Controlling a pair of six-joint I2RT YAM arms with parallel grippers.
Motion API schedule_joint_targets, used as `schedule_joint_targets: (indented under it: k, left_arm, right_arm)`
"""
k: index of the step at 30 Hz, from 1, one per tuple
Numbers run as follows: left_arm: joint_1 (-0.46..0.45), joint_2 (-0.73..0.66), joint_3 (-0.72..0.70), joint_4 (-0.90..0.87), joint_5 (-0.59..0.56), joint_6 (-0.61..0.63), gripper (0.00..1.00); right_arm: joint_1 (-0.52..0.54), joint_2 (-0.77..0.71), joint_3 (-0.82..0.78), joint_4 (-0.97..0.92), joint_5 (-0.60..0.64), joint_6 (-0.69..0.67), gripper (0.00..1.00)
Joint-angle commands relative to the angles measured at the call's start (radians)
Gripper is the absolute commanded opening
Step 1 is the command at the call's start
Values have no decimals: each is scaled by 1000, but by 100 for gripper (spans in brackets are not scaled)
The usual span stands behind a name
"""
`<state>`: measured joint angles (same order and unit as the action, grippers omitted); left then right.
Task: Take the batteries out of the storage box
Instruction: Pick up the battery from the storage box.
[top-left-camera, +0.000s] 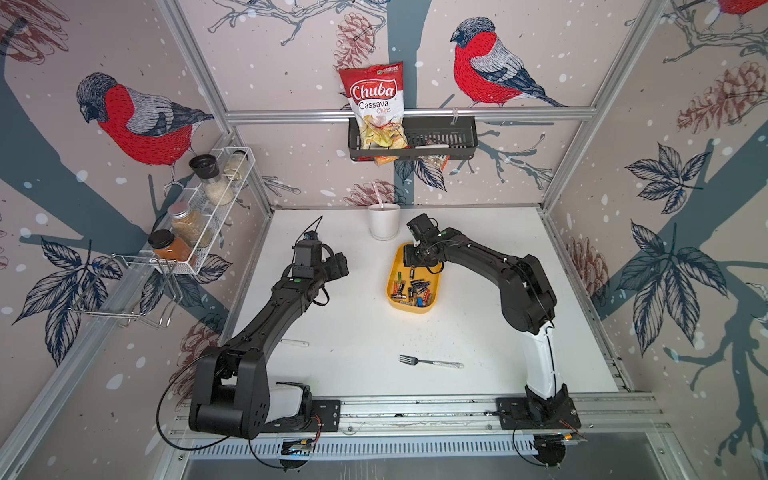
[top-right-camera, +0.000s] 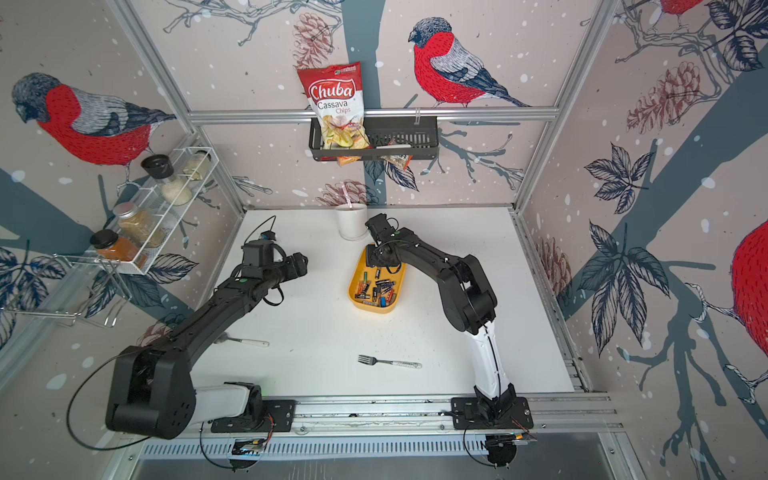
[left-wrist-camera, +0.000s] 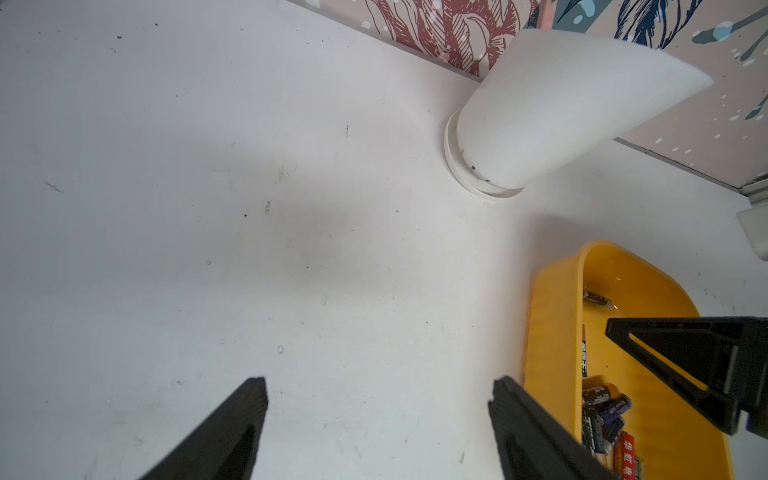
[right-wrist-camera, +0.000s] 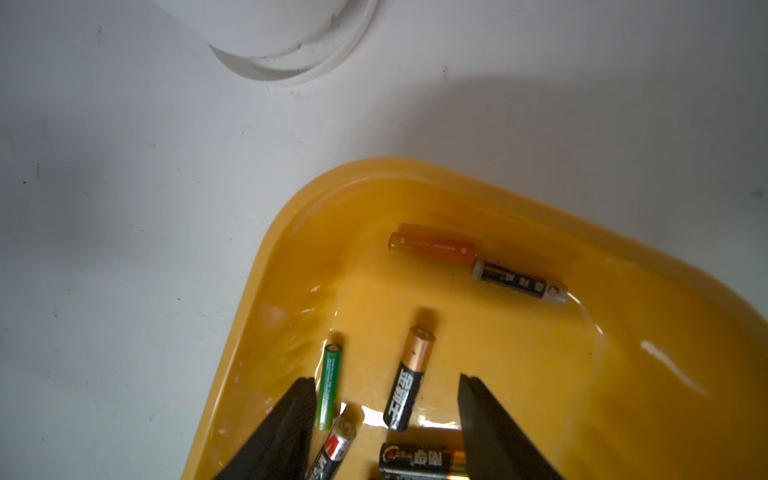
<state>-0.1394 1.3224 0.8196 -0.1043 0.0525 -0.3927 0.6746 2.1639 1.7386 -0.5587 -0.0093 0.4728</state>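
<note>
The storage box is a yellow tray (top-left-camera: 390, 284) (top-right-camera: 352, 286) at about the table's middle, with several batteries (top-left-camera: 415, 289) (top-right-camera: 380, 289) heaped at its near end. My right gripper (top-left-camera: 414, 258) (top-right-camera: 380, 259) (right-wrist-camera: 387, 381) reaches down into the far end of the box (right-wrist-camera: 291, 257). Its jaws stand apart on either side of a black-and-gold battery (right-wrist-camera: 405, 382) and touch nothing. A green battery (right-wrist-camera: 328, 386) lies beside one finger. An orange battery (right-wrist-camera: 432, 248) lies by the far wall. My left gripper (top-left-camera: 340, 266) (left-wrist-camera: 380, 382) hangs open and empty over bare table, left of the box (left-wrist-camera: 552, 332).
A white cup (top-left-camera: 384, 224) (left-wrist-camera: 540, 116) stands just behind the box. A fork (top-left-camera: 430, 362) lies near the front edge. A white-handled utensil (top-right-camera: 249, 342) lies under the left arm. A black basket (top-left-camera: 440, 139) hangs on the back wall, and a spice rack (top-left-camera: 208, 208) on the left wall.
</note>
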Motion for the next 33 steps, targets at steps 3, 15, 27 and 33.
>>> schedule_joint_targets:
  k: [3,15,27,33]
  left_arm:
    - [-8,16,15,-15,23,-13,85]
    - [-23,37,29,-29,30,-8,80]
    - [-42,52,45,-43,21,-11,73]
    - [-50,57,53,-48,21,-11,70]
  right_arm:
    - [-1,30,25,-35,-16,0,53]
    - [0,66,25,-43,-23,-8,45]
    - [2,89,27,-52,-27,-18,32]
    - [2,96,27,-58,-33,-22,25]
